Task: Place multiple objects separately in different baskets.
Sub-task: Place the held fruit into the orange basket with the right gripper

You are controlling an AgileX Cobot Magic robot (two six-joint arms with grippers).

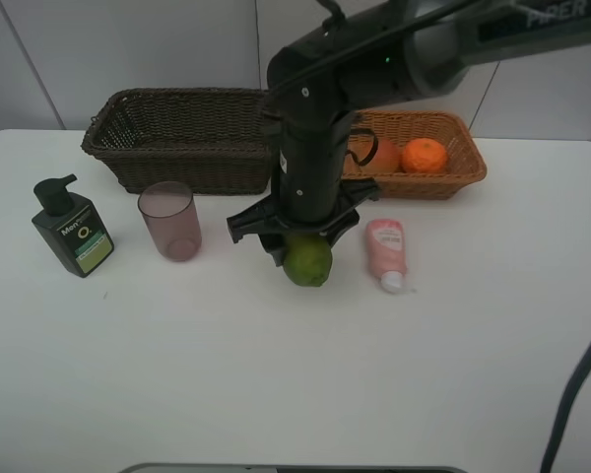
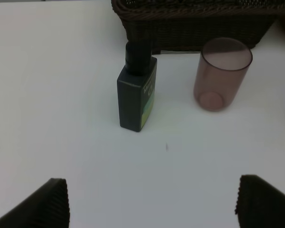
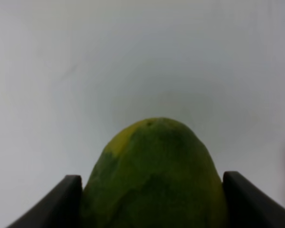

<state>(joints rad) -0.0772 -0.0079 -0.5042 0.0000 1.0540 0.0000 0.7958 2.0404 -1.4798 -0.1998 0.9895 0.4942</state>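
Green fruit (image 3: 154, 161) sits pinched in my right gripper (image 3: 152, 203). My left gripper (image 2: 154, 204) stands spread wide over the table (image 2: 57, 118), facing the pump bottle (image 2: 137, 97) and cup (image 2: 221, 76).

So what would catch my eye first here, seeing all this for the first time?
The big black arm coming from the upper right stands out most: its right tool is closed around a green fruit in the middle of the white table. Behind it, a bright orange lies in the light basket, next to a dark basket.
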